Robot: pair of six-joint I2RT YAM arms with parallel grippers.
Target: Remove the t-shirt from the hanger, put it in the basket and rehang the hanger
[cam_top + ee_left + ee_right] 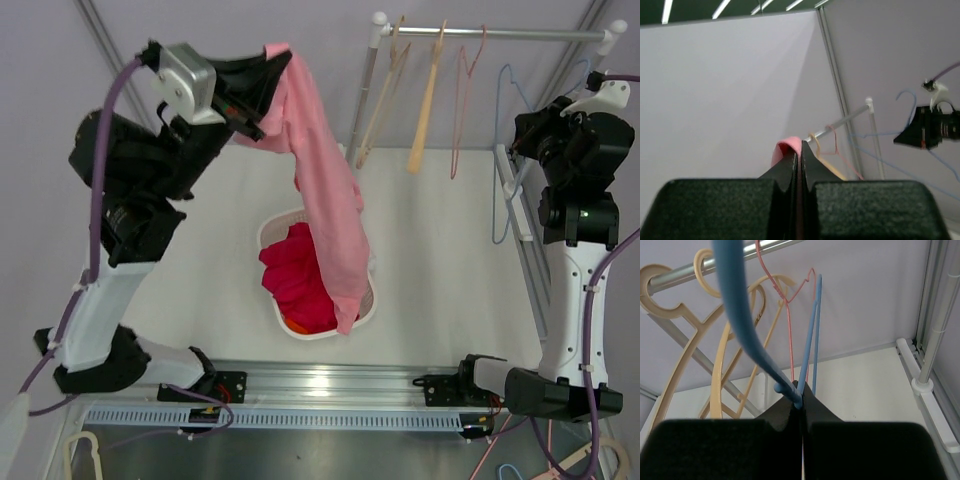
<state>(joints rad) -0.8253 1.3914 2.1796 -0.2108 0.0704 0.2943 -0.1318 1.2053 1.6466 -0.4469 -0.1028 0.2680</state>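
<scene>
The pink t-shirt (325,180) hangs from my left gripper (277,58), which is raised high at the back left and shut on one end of the cloth. The shirt drapes down to the basket's right rim. In the left wrist view a fold of the t-shirt (786,148) sticks out beside the shut left gripper (800,151). The thin blue hanger (503,150) is bare and apart from the shirt, at the right by the rack. My right gripper (524,135) is shut on it. The right wrist view shows the blue hanger (740,315) pinched at the tips of the right gripper (801,392).
A white basket (268,235) with red clothes (295,275) sits mid-table under the shirt. A metal rail (490,33) at the back right carries wooden hangers (425,110) and a pink wire hanger (465,90). The rack's frame (530,250) runs along the right edge.
</scene>
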